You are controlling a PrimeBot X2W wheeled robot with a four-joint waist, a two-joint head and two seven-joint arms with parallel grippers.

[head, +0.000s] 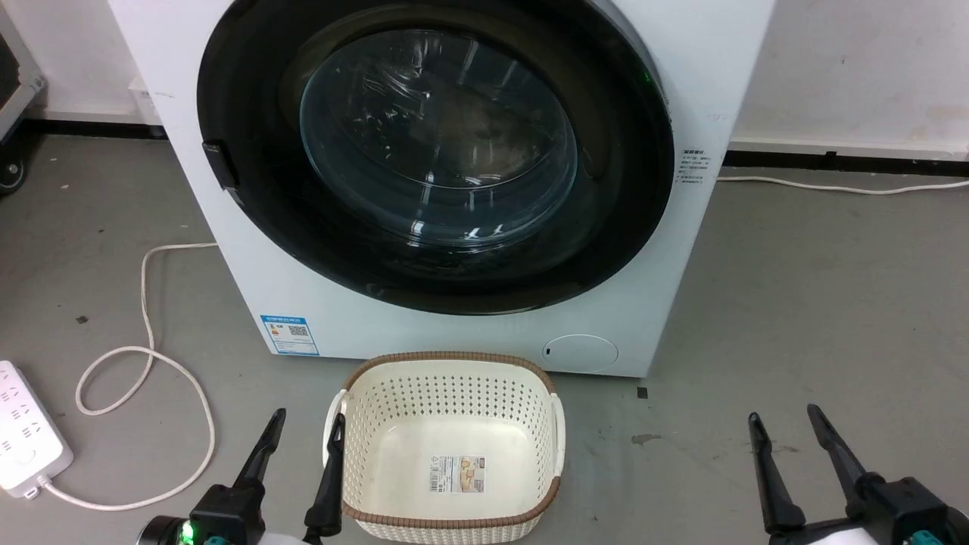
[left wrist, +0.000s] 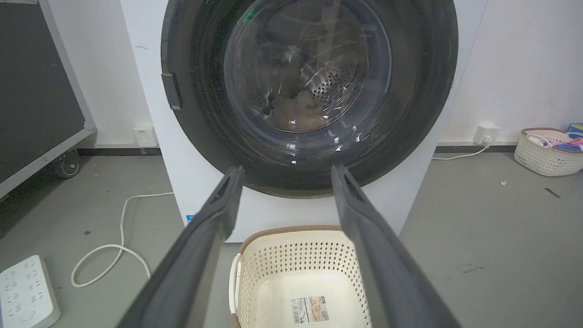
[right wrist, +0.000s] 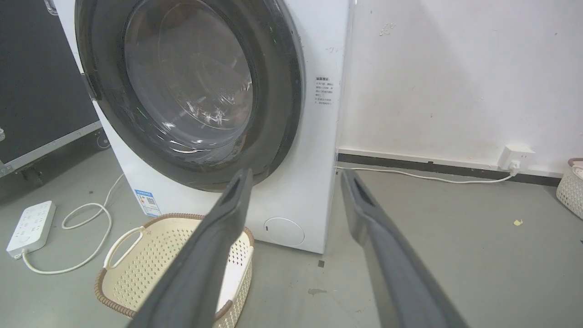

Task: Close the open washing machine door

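The white washing machine (head: 454, 337) stands straight ahead with its blue label (head: 289, 335) low on the left. The washing machine door (head: 435, 151), black-rimmed with a bulging glass bowl, lies flat against the machine's front; its latch (head: 219, 163) sits at the left rim. Through the glass of the door (left wrist: 309, 82) I see the perforated steel drum and some laundry. The door (right wrist: 191, 91) looks flush from the right side too. My left gripper (head: 309, 416) and right gripper (head: 782, 414) hang low and open, well short of the machine, holding nothing.
A cream perforated basket (head: 454, 357) sits on the floor right before the machine, between my arms. A white power strip (head: 23, 435) and looped cable (head: 144, 356) lie at the left. A black wheeled case (left wrist: 36, 91) stands left; another basket (left wrist: 546, 157) stands far right.
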